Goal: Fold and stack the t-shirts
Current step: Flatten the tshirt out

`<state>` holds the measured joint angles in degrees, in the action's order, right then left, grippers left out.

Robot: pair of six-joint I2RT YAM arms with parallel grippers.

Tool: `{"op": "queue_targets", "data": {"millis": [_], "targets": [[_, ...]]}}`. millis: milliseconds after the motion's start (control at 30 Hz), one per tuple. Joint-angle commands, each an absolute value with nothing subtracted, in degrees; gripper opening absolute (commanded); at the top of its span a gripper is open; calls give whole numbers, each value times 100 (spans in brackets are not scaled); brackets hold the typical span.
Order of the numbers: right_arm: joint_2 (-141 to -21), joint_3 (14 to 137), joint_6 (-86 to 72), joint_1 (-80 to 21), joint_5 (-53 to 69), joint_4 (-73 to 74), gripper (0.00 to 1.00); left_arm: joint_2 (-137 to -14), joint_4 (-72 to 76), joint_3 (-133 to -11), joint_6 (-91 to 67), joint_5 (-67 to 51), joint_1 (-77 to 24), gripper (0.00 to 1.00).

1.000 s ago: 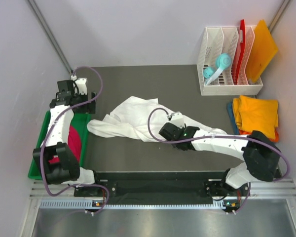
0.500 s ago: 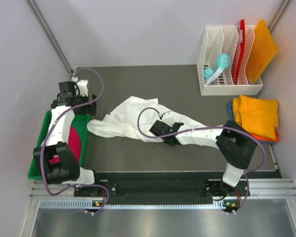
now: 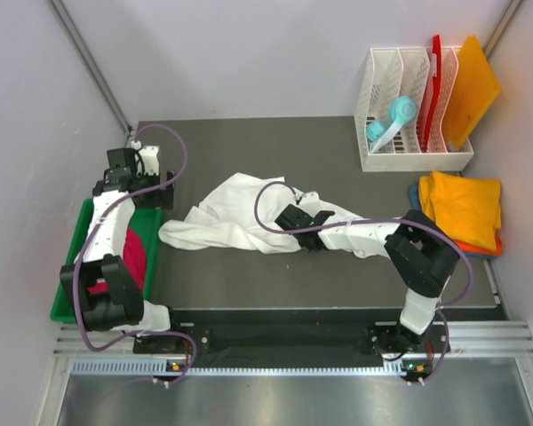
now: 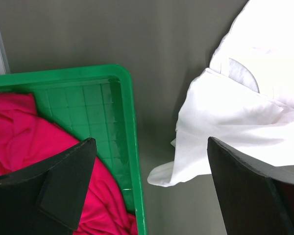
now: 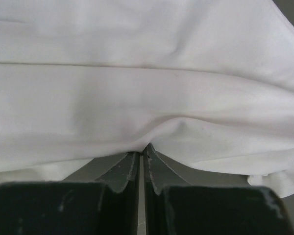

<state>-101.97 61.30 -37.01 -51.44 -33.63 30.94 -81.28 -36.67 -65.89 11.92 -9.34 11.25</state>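
Observation:
The large white t-shirt lies crumpled in the middle of the dark mat, and it fills the right wrist view. My right gripper is at its right part, shut on a pinch of the white cloth's lower edge. My left gripper hangs open above the green tray's right rim, with the white shirt's sleeve to its right. A crimson-pink t-shirt lies bunched in the green tray. Folded yellow-orange t-shirt tops a stack at the right, over orange and blue ones.
A white slotted rack stands at the back right. It holds a teal object, a red board and an orange board. Grey walls close in on the left, the back and the right.
My right gripper has reached left along the white t-shirt and shut on its edge. The right elbow has swung in. The left arm has stayed put.

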Motion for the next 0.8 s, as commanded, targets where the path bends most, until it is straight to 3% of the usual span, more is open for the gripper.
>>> {"op": "queue_targets", "data": {"millis": [0,233,667,700,733,767], "targets": [[-9985,6425,-3727,-5106,-3585,2962,0,-8112,-3656,-6513,1160,-905,1108,99],[-9694,7636,-2902,-4756,-3946,2935,0,-8174,-3612,-6557,1081,-888,1108,99],[-11644,10212,-2347,-3024,-3735,3364,0,-8350,-3665,-6759,870,-844,1108,99],[-11750,10317,-2321,-2971,-3831,3445,4,-8350,-3656,-6767,870,-844,1116,99],[-11916,10449,-2277,-2892,-3832,3471,20,-8350,-3665,-6776,861,-835,1108,99],[-11970,10494,-2215,-2874,-3780,3480,28,-8350,-3665,-6785,870,-818,1116,99]]}}
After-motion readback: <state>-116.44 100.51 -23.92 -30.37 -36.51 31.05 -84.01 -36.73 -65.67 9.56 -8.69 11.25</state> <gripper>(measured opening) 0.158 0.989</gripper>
